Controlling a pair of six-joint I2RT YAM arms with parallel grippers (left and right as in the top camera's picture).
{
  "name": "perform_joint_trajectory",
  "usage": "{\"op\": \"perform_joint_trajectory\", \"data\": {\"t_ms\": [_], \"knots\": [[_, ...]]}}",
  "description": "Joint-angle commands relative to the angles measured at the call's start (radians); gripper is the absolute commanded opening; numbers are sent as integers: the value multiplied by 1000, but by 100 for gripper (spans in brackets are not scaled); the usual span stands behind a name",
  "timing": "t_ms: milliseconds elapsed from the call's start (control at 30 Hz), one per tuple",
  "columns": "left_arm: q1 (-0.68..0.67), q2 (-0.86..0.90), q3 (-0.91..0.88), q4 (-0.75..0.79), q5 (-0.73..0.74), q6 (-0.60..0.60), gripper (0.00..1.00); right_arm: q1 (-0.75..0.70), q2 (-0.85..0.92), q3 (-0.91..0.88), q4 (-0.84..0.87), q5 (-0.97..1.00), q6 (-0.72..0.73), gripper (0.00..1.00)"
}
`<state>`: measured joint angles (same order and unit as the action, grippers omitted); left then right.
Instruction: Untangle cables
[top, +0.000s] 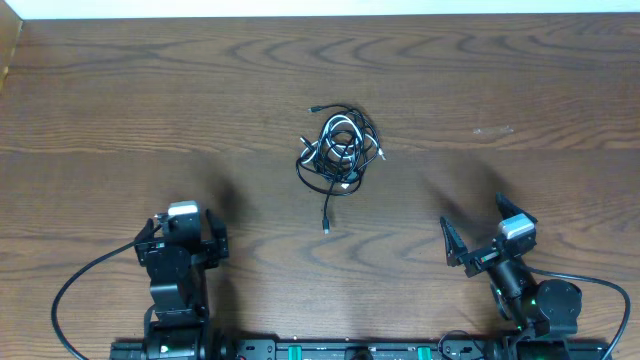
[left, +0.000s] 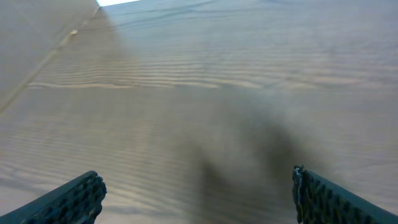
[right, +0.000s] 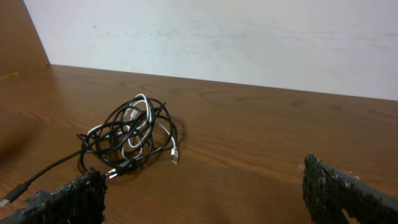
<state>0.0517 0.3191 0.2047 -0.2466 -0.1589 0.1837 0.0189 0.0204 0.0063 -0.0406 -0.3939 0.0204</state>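
Note:
The cables (top: 340, 150) lie in one tangled knot on the wooden table (top: 520, 80), mostly black loops with a white one among them. One black end trails toward me to a plug (top: 326, 227). In the right wrist view the cables (right: 130, 134) sit ahead and to the left, a white plug (right: 175, 155) poking out. My right gripper (top: 478, 225) (right: 202, 174) is open and holds nothing, short of the knot and to its right. My left gripper (top: 185, 222) (left: 196, 180) is open over bare wood, well left of the knot.
A pale wall (right: 217, 37) runs behind the table's far edge. The table's left edge (left: 50, 53) shows in the left wrist view. Thick black cords (top: 80, 285) loop out from the arm bases at the near edge.

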Motion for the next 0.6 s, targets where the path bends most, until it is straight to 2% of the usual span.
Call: {"op": "perform_joint_trajectory", "data": {"t_ms": [0, 67, 167, 333, 433, 567], "knots": [[3, 4, 22, 63, 167, -146, 98, 2, 0, 0, -5, -9, -7, 99], [3, 6, 22, 119, 230, -194, 98, 2, 0, 0, -5, -9, -7, 99], [3, 14, 22, 126, 231, -251, 98, 2, 0, 0, -5, -9, -7, 99], [3, 30, 22, 120, 248, -272, 98, 2, 0, 0, -5, -9, -7, 99], [3, 31, 22, 116, 340, -272, 98, 2, 0, 0, -5, -9, -7, 99], [3, 31, 22, 159, 544, -272, 97, 2, 0, 0, -5, -9, -7, 99]]}}
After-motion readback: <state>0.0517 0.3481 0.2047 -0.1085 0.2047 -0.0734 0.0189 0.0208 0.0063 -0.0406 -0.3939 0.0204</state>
